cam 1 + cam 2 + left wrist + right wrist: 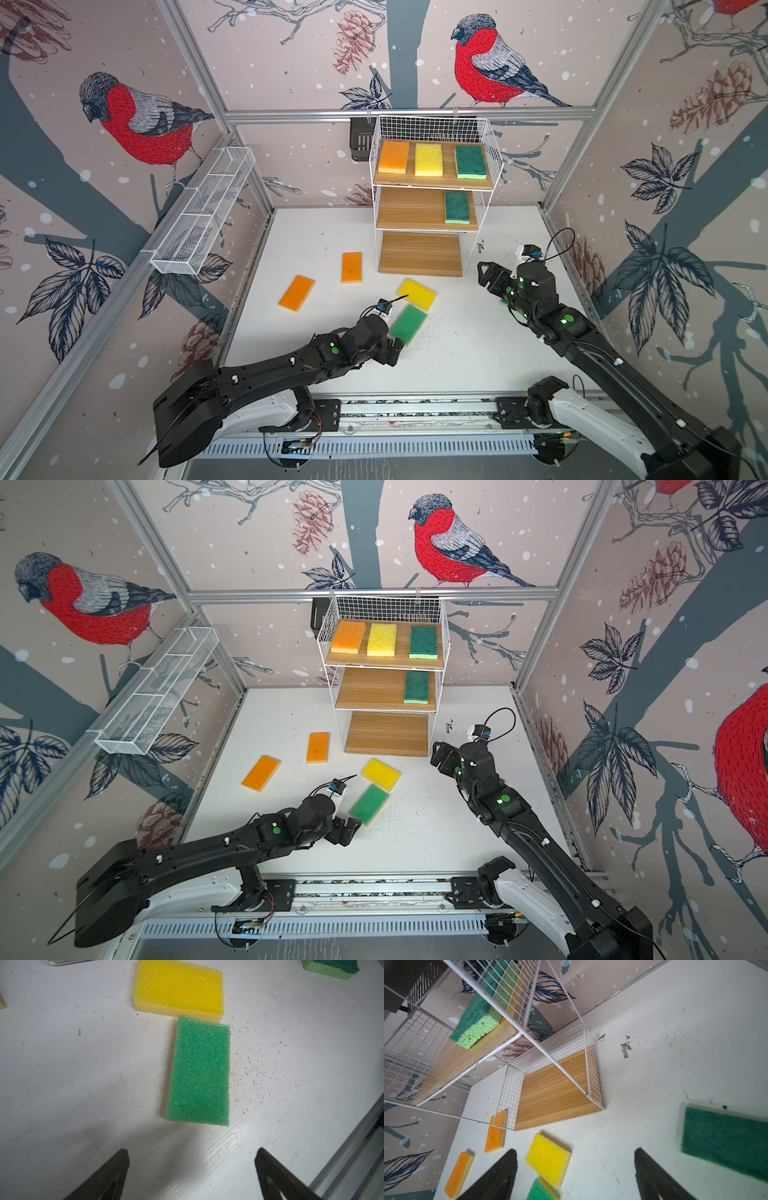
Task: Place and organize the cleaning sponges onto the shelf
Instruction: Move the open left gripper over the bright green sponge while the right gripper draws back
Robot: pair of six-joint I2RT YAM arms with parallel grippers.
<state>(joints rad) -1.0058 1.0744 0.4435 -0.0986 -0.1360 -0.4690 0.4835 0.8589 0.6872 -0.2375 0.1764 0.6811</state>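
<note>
The shelf (419,253) stands at the 12 o'clock side of the white desk (316,237). Its top board carries an orange sponge (393,156), a yellow sponge (429,159) and a dark green sponge (470,162) in a row from 9 to 3 o'clock, none touching. The middle board holds one green sponge (457,207) at its 3 o'clock end, and the bottom board is bare. On the desk, a second orange sponge (351,267) lies at 9 o'clock of the bottom board and a third orange sponge (296,293) at 8 o'clock of that one, apart from it. A second yellow sponge (417,294) lies at 6 o'clock of the bottom board, with a light green sponge (408,324) just beside it at its 6 o'clock. The left fingers (112,1176) are spread wide with nothing between them, near the 6 o'clock end of the light green sponge and clear of it. The right fingers (500,1174) are also spread and empty, at 3 o'clock of the bottom board. The right wrist view shows one more dark green sponge (724,1142) flat on the desk near them.
</note>
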